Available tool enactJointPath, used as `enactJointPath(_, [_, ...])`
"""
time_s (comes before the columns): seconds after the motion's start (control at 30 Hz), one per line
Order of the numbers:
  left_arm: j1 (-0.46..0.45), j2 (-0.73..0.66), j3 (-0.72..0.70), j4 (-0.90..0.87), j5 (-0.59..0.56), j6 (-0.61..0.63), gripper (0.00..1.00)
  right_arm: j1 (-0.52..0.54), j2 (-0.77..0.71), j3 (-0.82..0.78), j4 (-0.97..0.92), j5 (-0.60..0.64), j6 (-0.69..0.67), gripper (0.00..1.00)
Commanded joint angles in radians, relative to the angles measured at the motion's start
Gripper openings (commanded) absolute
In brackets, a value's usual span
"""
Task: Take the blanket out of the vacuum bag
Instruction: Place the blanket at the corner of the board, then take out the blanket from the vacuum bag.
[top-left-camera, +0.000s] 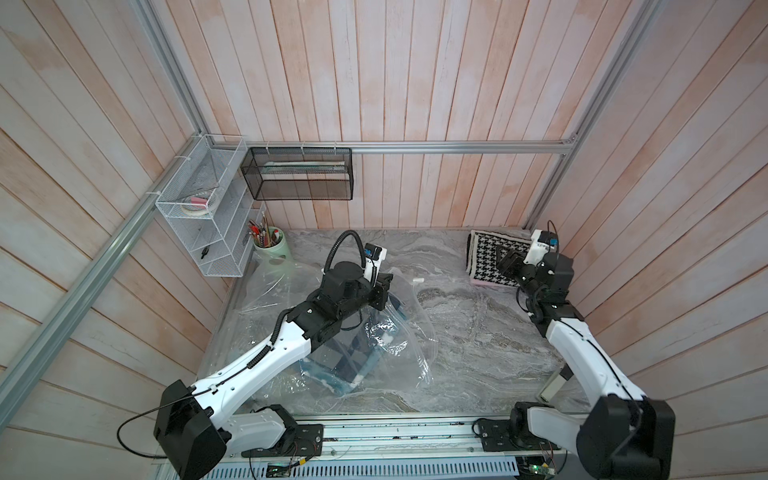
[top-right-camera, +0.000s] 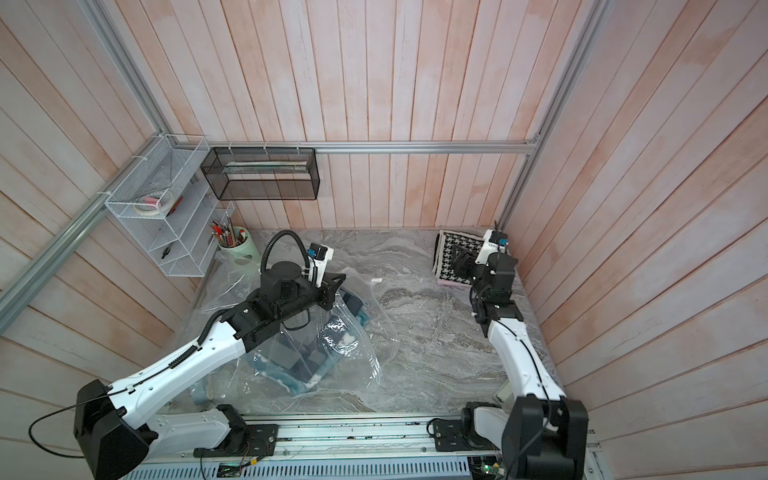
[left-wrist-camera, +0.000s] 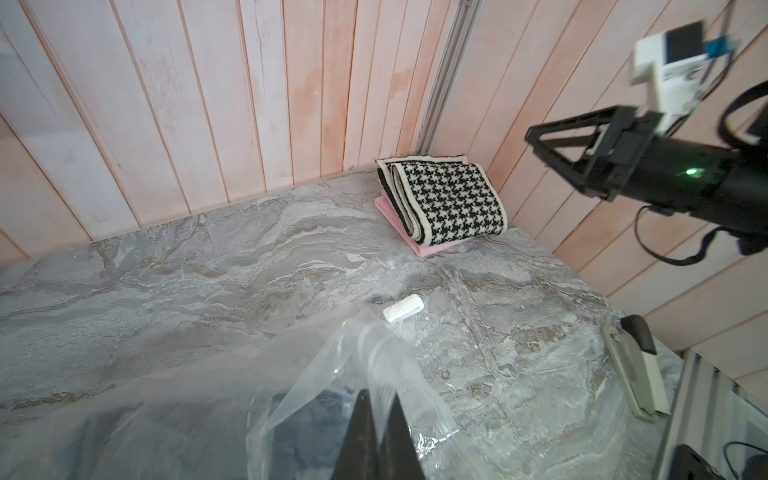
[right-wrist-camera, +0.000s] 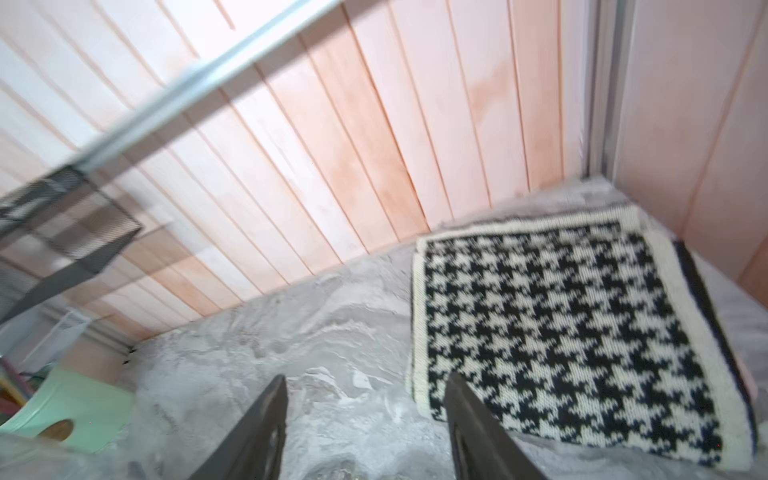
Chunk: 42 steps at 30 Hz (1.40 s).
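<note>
Closing in the counter (top-left-camera: 478, 353) on three sides, plank walls leave only the near edge free, where the arms' rail runs. Bare marbled surface lies open through the middle and right, between the vacuum bag (top-left-camera: 390, 336) and the far right corner. A grey stapler (top-left-camera: 555, 384) lies by the right wall, near the front edge.

On the left wall a white wire rack (top-left-camera: 199, 224) carries a roll of tape (top-left-camera: 195, 209) on its top shelf. A black mesh basket (top-left-camera: 299, 174) on the back wall holds long pale items too small to make out. A green cup (top-left-camera: 272, 253) of pens stands in the far left corner, and the bag's film reaches up to it.

The bag sprawls crumpled over the counter's left half with a folded blue blanket (top-left-camera: 353, 357) inside. Its white zip slider (left-wrist-camera: 403, 307) rests at its far rim. The left tool (left-wrist-camera: 378, 399) is closed, pinching a fold of the film raised above that blanket. The right tool (right-wrist-camera: 365, 378) hovers over a folded houndstooth blanket (right-wrist-camera: 561, 316) in the far right corner, jaws apart and gripping nothing. This blanket lies on a pink cloth (left-wrist-camera: 428, 249), well apart from the bag.
</note>
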Motion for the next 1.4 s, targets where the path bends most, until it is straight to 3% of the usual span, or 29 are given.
enactJointPath(0.0, [0.003,-0.005,0.089,-0.071,0.074,0.016,0.00,0.014,-0.101,-0.029,-0.138,-0.083,-0.005,0.75])
enactJointPath(0.1, [0.004,-0.018,0.052,-0.050,0.059,0.023,0.00,0.034,-0.182,-0.085,-0.159,-0.158,0.030,0.77])
enactJointPath(0.3, [0.004,-0.099,-0.113,0.076,0.031,-0.048,0.00,0.104,-0.300,-0.259,-0.005,-0.303,0.256,0.76])
enactJointPath(0.43, [0.004,-0.118,-0.176,0.150,0.003,-0.068,0.00,0.238,-0.352,-0.329,0.063,-0.283,0.348,0.75])
enactJointPath(0.6, [0.004,-0.088,-0.120,0.116,-0.015,-0.036,0.00,0.416,-0.353,-0.445,0.191,-0.160,0.454,0.75])
enactJointPath(0.73, [0.004,-0.072,-0.065,0.069,-0.021,-0.013,0.00,0.542,-0.261,-0.537,0.414,-0.089,0.546,0.75])
enactJointPath(0.87, [0.004,-0.097,-0.081,0.087,-0.041,-0.025,0.00,0.616,-0.116,-0.544,0.593,-0.094,0.590,0.75])
enactJointPath(1.17, [0.003,-0.140,-0.131,0.081,-0.038,-0.034,0.00,0.803,0.174,-0.480,0.795,-0.051,0.611,0.74])
enactJointPath(1.37, [0.004,-0.177,-0.143,0.062,-0.065,-0.018,0.00,0.872,0.339,-0.470,0.912,-0.032,0.635,0.74])
